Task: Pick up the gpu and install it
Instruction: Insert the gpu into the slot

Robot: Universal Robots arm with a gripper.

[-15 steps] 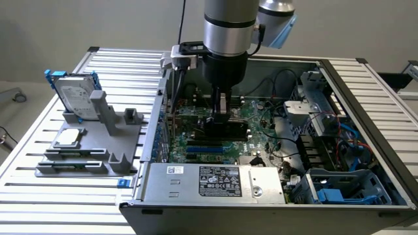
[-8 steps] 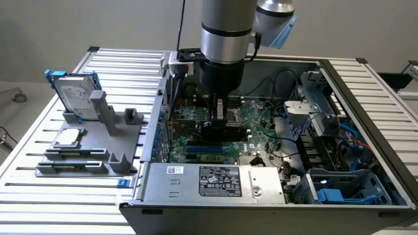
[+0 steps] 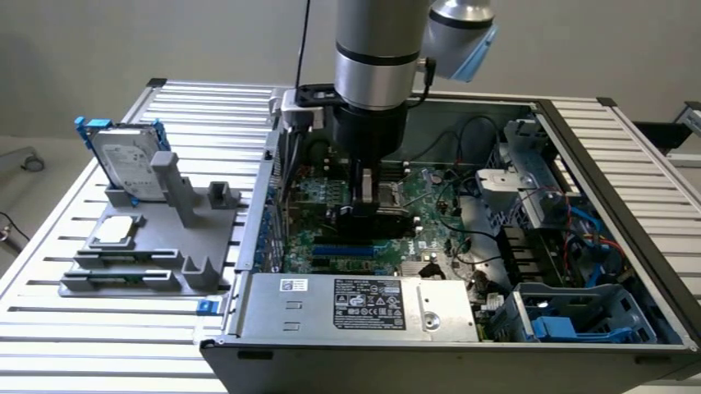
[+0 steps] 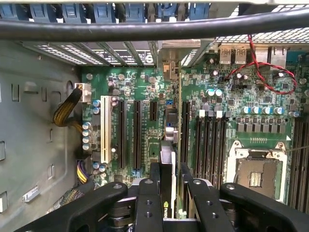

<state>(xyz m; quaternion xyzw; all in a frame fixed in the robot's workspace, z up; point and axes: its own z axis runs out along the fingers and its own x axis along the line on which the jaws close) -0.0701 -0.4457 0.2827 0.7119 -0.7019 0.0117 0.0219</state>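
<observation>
The gpu stands on edge between my fingers, its black shroud facing the exterior view's front, low over the green motherboard inside the open computer case. My gripper is shut on it. In the wrist view the gpu appears edge-on, running from my gripper to its silver bracket at the case's rear wall. It sits in line with the slots, between the black expansion slots and the memory slots. Whether its edge is seated in a slot I cannot tell.
Outside the case, a grey holder carries a silver hard drive with a blue frame and a small flat silver processor. The power supply lies at the case front, a blue drive cage beside it. The CPU socket and red wires are nearby.
</observation>
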